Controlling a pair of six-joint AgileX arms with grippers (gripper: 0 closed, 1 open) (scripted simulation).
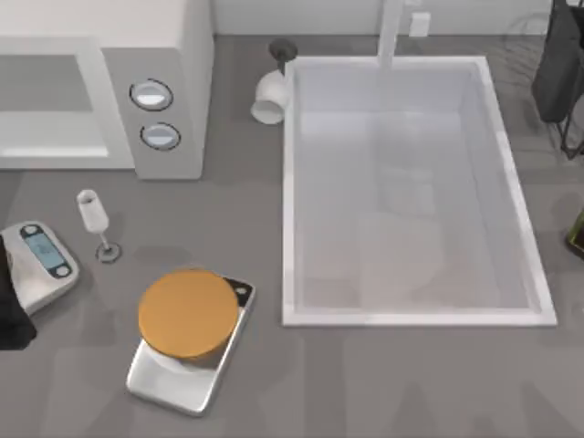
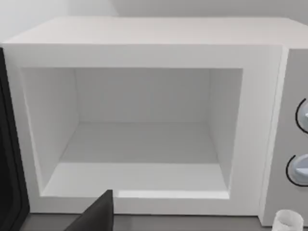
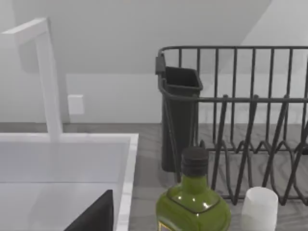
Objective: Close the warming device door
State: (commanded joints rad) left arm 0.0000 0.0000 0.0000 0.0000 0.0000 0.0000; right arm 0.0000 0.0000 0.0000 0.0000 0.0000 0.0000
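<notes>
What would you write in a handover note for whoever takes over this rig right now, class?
Left pincer faces the microwave, looking into its open cavity.
Right pincer is parked by the sink and dish rack.
Door stands open at the cavity's side.
Done: nothing yet.
Left: reach the door and push it shut.

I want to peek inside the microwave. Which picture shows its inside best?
The left wrist view: it looks straight into the microwave's open, white cavity. The top view shows its top and dials from above. The right wrist view faces the sink and dish rack.
</notes>
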